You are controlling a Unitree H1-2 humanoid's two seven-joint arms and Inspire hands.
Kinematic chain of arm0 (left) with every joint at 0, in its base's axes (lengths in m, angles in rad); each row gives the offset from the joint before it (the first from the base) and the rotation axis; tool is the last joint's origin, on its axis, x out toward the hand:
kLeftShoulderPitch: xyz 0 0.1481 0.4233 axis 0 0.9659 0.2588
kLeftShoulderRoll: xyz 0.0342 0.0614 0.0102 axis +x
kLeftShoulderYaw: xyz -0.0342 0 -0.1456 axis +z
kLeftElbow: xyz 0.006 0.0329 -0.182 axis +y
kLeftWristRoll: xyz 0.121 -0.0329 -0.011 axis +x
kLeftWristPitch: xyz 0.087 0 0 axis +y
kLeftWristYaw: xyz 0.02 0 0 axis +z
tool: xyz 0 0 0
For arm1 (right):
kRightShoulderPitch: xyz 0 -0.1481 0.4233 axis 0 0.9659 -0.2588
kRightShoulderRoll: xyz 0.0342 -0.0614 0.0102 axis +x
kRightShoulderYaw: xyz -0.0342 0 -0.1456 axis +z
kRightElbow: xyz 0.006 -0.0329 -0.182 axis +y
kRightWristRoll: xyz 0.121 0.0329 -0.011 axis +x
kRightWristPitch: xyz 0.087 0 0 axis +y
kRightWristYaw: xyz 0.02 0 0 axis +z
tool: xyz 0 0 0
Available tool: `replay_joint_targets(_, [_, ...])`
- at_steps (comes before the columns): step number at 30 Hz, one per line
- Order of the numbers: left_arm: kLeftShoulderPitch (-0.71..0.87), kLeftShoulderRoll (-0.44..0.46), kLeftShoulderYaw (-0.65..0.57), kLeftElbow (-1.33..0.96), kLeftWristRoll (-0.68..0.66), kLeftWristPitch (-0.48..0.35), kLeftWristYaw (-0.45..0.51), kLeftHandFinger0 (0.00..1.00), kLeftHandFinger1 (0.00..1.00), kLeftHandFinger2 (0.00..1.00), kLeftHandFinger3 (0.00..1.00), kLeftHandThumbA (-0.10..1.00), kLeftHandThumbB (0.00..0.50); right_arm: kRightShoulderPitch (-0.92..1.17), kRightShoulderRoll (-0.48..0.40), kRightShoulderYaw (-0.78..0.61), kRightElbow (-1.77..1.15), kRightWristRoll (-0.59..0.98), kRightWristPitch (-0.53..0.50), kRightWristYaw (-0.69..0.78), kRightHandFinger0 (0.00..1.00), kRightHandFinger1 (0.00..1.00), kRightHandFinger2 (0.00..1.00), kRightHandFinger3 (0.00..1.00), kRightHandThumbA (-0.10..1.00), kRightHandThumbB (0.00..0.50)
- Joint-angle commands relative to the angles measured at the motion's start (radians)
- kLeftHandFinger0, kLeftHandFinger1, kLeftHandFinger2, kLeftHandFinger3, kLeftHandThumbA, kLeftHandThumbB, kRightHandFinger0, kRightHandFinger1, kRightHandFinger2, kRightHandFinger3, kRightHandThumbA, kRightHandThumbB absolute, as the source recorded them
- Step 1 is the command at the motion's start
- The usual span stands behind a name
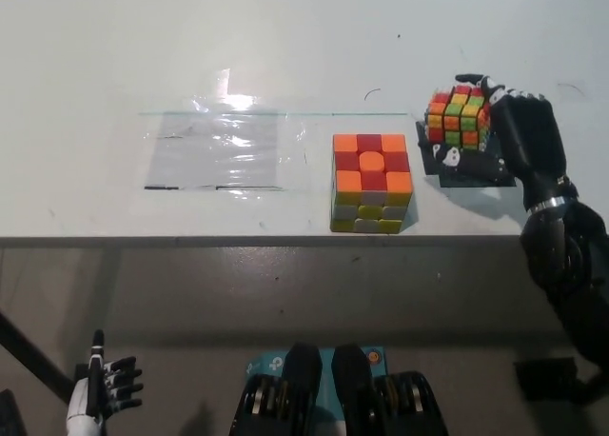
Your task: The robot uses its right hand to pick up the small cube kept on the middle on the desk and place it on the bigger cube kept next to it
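White tabletop (190,46); right robot hand (509,136) clamps the small cube (458,118) beside the bigger cube (372,182); left robot hand (103,390) rests low, fingers apart.

White desk (143,36), glare on clear plastic sheet (224,150), grey floor (190,303)

Left hand (100,390) cut off at bottom

views: just one, head cam
looks: steeply down, facing 12 o'clock
covers: bench (285,36) up top, floor below its front edge
range: fairly close
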Motion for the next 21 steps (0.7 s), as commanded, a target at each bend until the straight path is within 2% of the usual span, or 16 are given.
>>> replay_joint_targets(1, [0.002,0.009,0.000,-0.019,0.010,-0.016,0.025,0.56,0.60,0.63,0.65,1.00,0.319,-0.067,-0.030,-0.016,-0.079,-0.008,-0.008,0.017,0.00,0.15,0.44,0.37,-0.10,0.131])
replay_joint_targets(2, [0.001,0.009,0.001,-0.014,0.010,-0.023,0.028,0.53,0.58,0.62,0.63,1.00,0.318,-0.067,-0.031,-0.018,-0.095,-0.006,-0.009,0.020,0.00,0.14,0.44,0.37,-0.10,0.134])
replay_joint_targets(3, [0.005,0.009,0.000,-0.017,0.007,-0.019,0.022,0.56,0.61,0.64,0.63,1.00,0.310,-0.066,-0.033,-0.022,-0.115,-0.002,-0.007,0.029,0.00,0.14,0.44,0.37,-0.10,0.138])
replay_joint_targets(7, [0.005,0.009,0.003,-0.014,0.002,-0.025,0.019,0.59,0.62,0.65,0.65,1.00,0.303,-0.051,-0.028,-0.033,-0.201,0.008,0.022,0.065,0.00,0.14,0.44,0.35,-0.10,0.154])
replay_joint_targets(11, [0.008,0.010,0.001,-0.007,0.005,-0.027,0.024,0.57,0.60,0.63,0.64,1.00,0.330,-0.010,-0.009,-0.043,-0.298,0.011,0.050,0.093,0.00,0.11,0.41,0.31,-0.10,0.183])
replay_joint_targets(15, [0.009,0.009,0.004,-0.006,0.001,-0.021,0.023,0.58,0.61,0.62,0.63,1.00,0.302,0.025,0.014,-0.039,-0.383,0.018,0.070,0.132,0.00,0.09,0.41,0.32,-0.10,0.200])
replay_joint_targets(17, [0.009,0.007,0.007,-0.011,-0.002,-0.012,0.025,0.58,0.61,0.62,0.63,1.00,0.309,0.046,0.029,-0.029,-0.439,0.015,0.093,0.171,0.00,0.10,0.42,0.32,-0.10,0.191])
replay_joint_targets(19, [0.010,0.007,0.005,-0.015,0.002,-0.002,0.026,0.59,0.62,0.63,0.65,1.00,0.310,0.055,0.039,-0.027,-0.454,0.005,0.093,0.176,0.00,0.12,0.47,0.34,-0.10,0.208])
replay_joint_targets(21, [0.008,0.009,0.005,-0.006,0.001,-0.013,0.024,0.59,0.62,0.63,0.64,1.00,0.316,0.068,0.058,-0.023,-0.467,-0.004,0.094,0.180,0.00,0.08,0.44,0.33,-0.10,0.224])
